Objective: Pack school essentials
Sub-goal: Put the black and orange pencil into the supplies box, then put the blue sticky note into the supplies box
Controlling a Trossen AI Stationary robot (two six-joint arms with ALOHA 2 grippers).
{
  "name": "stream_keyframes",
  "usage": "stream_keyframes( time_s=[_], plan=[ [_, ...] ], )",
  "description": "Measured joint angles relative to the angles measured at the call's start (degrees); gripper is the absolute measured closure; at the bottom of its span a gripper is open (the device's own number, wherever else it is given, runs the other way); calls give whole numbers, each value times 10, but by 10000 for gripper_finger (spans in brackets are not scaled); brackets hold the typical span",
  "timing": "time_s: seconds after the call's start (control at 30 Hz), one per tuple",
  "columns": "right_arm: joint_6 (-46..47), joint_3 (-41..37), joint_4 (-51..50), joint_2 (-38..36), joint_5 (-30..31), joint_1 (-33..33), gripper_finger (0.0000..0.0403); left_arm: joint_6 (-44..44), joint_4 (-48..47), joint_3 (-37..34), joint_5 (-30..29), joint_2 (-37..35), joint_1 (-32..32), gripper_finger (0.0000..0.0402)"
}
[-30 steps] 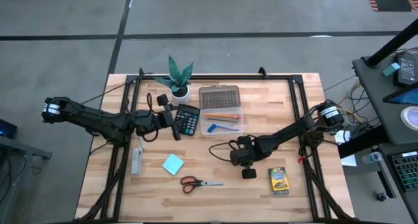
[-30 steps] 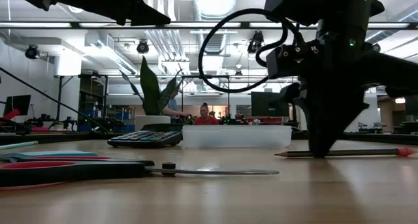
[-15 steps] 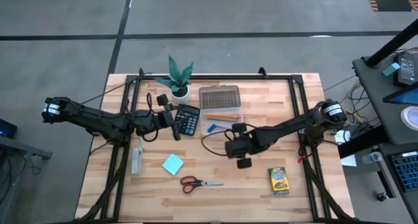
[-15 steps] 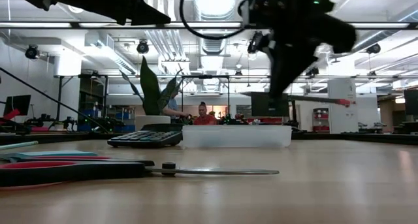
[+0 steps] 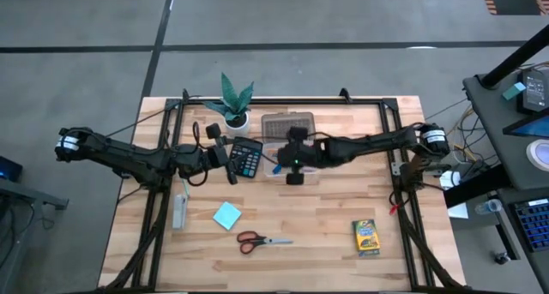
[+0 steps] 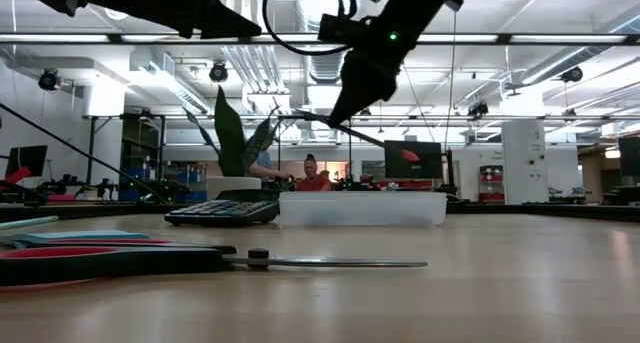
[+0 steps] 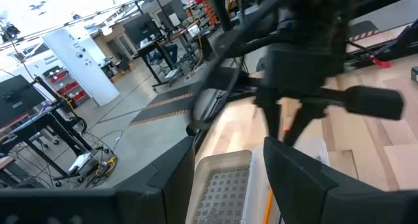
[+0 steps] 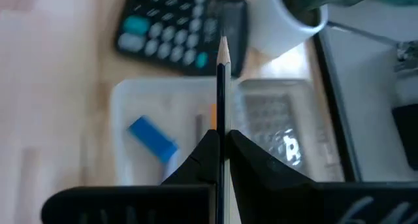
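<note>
1 thin dark pencil (image 8: 221,93) pinched in right claw (image 8: 219,142) above clear plastic box (image 8: 137,100); left claw (image 7: 228,172) spread.

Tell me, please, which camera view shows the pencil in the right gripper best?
The right wrist view: the pencil runs straight out from the right gripper, tip sharp, above the clear box. The low view shows a thin dark line; the high view hides it, and the left wrist view shows it unclearly.
</note>
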Motion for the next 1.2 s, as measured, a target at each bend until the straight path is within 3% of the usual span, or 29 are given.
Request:
stream_keyframes(
  time_s=[0.53,0.93,1.2],
  plan=[
    [-27,0,23,84,-2,-24,388,1,0,0,0,0,0,235],
    [-15,1,30,93,-13,-30,273,1,0,1,0,0,0,235],
    [22,1,20,61,-13,-27,255,1,0,1,0,0,0,235]
  ],
)
